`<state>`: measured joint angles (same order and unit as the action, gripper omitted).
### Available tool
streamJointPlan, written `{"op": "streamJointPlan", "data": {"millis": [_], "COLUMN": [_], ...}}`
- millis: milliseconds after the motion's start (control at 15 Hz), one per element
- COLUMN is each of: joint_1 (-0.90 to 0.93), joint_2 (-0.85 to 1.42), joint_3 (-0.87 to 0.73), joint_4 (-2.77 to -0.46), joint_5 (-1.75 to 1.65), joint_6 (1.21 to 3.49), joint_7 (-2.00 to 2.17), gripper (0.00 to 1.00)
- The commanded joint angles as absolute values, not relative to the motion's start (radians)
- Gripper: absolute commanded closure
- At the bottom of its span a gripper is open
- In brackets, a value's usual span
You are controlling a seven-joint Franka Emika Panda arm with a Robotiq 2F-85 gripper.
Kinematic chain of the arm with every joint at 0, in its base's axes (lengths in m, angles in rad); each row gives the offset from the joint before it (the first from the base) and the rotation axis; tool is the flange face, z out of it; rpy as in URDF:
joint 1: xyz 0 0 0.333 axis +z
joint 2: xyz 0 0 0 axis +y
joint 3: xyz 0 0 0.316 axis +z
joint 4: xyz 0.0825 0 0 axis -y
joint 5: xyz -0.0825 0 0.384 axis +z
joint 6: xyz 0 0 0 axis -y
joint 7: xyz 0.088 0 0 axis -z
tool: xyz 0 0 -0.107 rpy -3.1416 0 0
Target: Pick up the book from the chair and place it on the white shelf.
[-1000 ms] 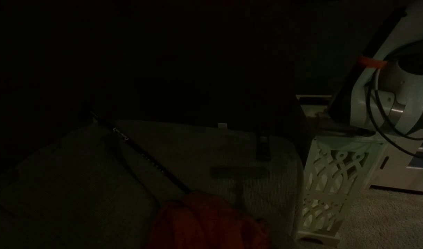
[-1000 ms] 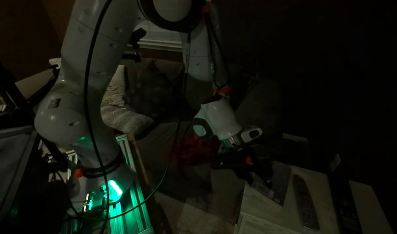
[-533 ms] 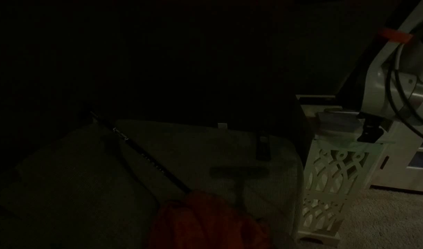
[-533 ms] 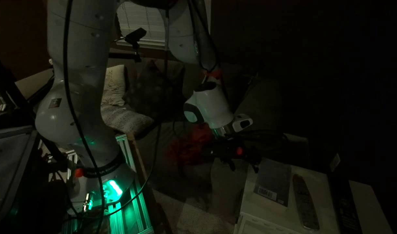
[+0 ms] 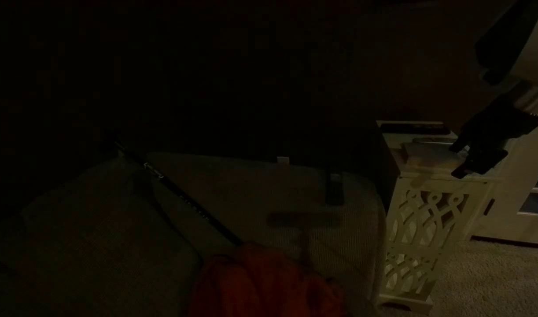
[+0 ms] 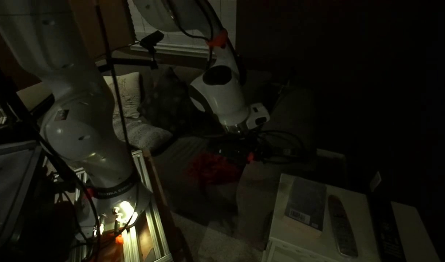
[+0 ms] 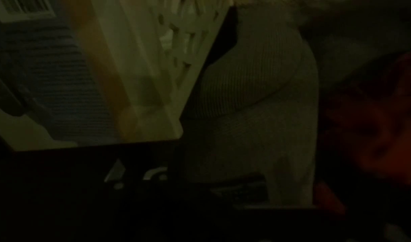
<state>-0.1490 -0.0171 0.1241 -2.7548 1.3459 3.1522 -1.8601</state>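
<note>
The book (image 5: pixel 429 155) lies flat on the top slab of the white shelf (image 5: pixel 413 248). In an exterior view the book (image 6: pixel 305 202) shows a grey cover with a barcode, near one edge of the shelf top (image 6: pixel 361 218). In the wrist view the book (image 7: pixel 67 84) shows lines of text and an orange-brown edge. My gripper (image 5: pixel 458 160) has its two dark fingers apart with nothing between them. It is above the shelf and off to one side, apart from the book. In the wrist view the fingers are too dark to make out.
A long remote (image 6: pixel 342 225) and a dark bar-shaped object (image 6: pixel 388 233) lie beside the book on the shelf. The grey chair seat (image 5: pixel 233 185) next to the shelf holds a black stick (image 5: pixel 185 200), an orange cloth (image 5: pixel 269 281) and a small dark object (image 5: pixel 335 189). Much is very dark.
My gripper has risen from the book and backed away from the shelf, while the book stays on the shelf top. The light at the robot's base has turned from green to whitish.
</note>
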Motion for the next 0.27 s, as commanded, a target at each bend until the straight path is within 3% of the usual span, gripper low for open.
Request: {"op": "streamJointPlan", "data": {"millis": [0, 200], "joint_1": [-0.156, -0.151], "joint_2": [-0.173, -0.152], "joint_3": [0.122, 0.124], "joint_4": [-2.762, -2.743], "joint_5": [1.35, 1.341], "joint_6": [2.953, 2.953], "joint_7": [-1.907, -1.89], "gripper": [0.0, 0.0]}}
